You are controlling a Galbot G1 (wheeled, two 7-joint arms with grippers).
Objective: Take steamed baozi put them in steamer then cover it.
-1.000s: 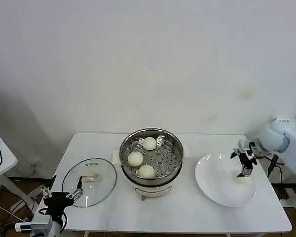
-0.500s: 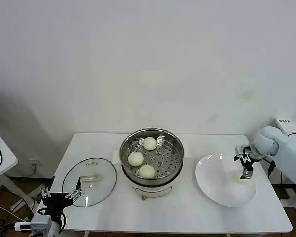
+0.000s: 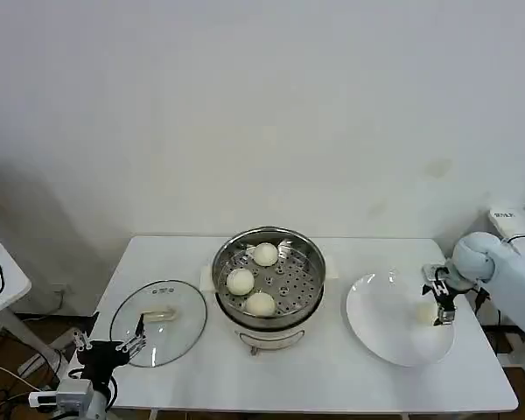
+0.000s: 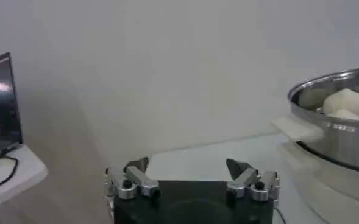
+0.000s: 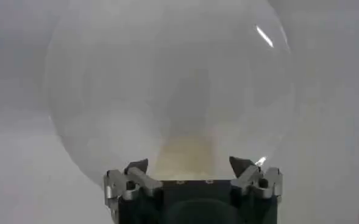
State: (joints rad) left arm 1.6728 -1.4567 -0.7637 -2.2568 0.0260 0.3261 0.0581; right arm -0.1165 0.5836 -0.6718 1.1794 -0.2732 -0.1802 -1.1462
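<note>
Partly hidden items: the fourth steamed baozi lies on the white plate at the right of the white table. In the head view it is pale against the plate and partly masked by the right gripper; in the right wrist view it appears only as a blurred cream patch just ahead of the gripper body. Whether the fingertips touch it cannot be determined.

Near edge, left: the left gripper is held well above the table's front-left corner, jaws spread apart and holding nothing. Just beyond it, the glass lid lies flat on the table, its pale handle uppermost.

Centre: the steamer stands on short feet, uncovered, beside the lid and well apart from the plate. Three steamed baozi rest on its perforated tray: one at the front, one at the left, one at the back, none touching another.

Right: the right arm reaches in from the table's right side, wrist bent downward over the plate's right half. The right gripper's jaws are spread, one on each side of the bun, not pinching it
</note>
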